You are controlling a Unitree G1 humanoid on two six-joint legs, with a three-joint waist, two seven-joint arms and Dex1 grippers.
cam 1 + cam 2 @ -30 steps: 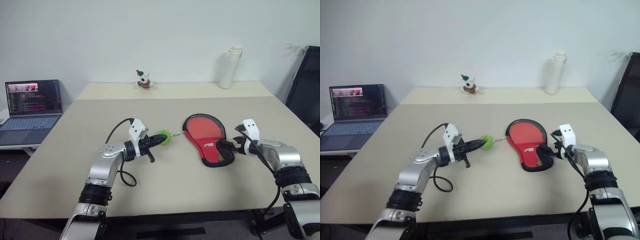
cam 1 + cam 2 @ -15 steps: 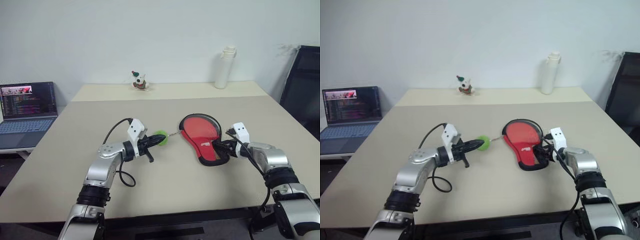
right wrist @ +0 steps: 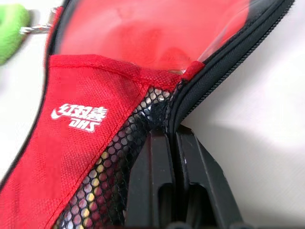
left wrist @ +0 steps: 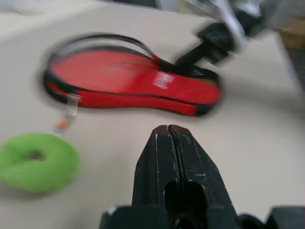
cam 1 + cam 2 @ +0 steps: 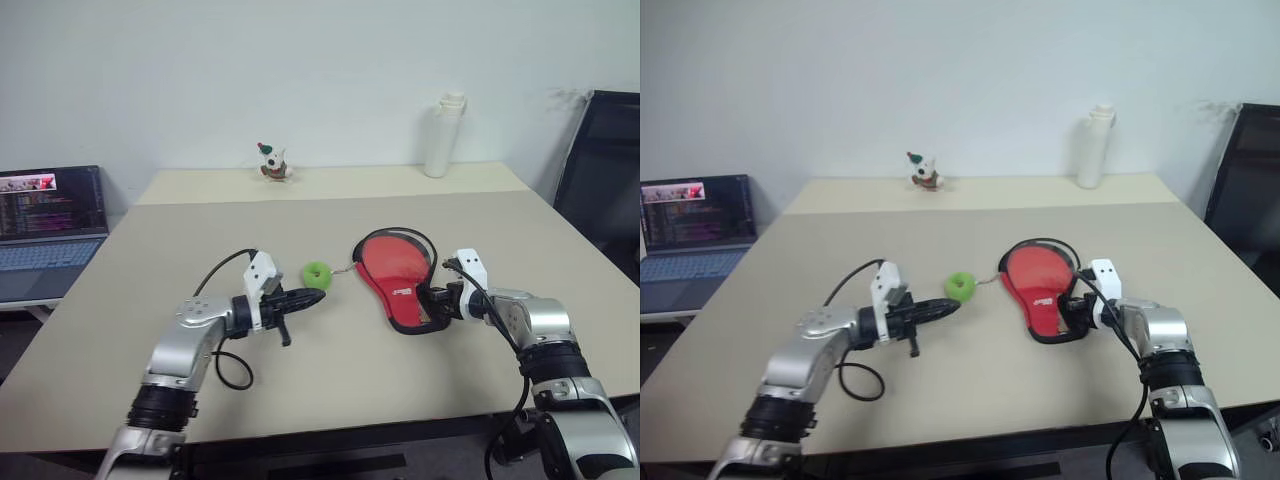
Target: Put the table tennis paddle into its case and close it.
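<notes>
The case (image 5: 392, 278) lies flat mid-table, red with a black mesh panel and white lettering. Its round end is unzipped, and the black edging (image 5: 400, 232) arches up over it. A smooth red face (image 3: 143, 33) shows inside the opening; I take it for the table tennis paddle, whose handle is hidden. My right gripper (image 5: 430, 301) is shut on the case's black zip edge (image 3: 214, 67) at the narrow end. A green ring (image 5: 317, 274) lies beside the round end, joined to the case by a small chain. My left gripper (image 5: 316, 296) is shut and empty, its tip just short of the ring.
A white bottle (image 5: 439, 136) and a small figurine (image 5: 268, 163) stand at the table's far edge. An open laptop (image 5: 45, 215) sits on a side table to the left. A black chair (image 5: 600, 170) stands at the right.
The right gripper's fingers have shut on the case's narrow end. The left gripper has drawn back from the green ring, which now lies free. The camera has also shifted.
</notes>
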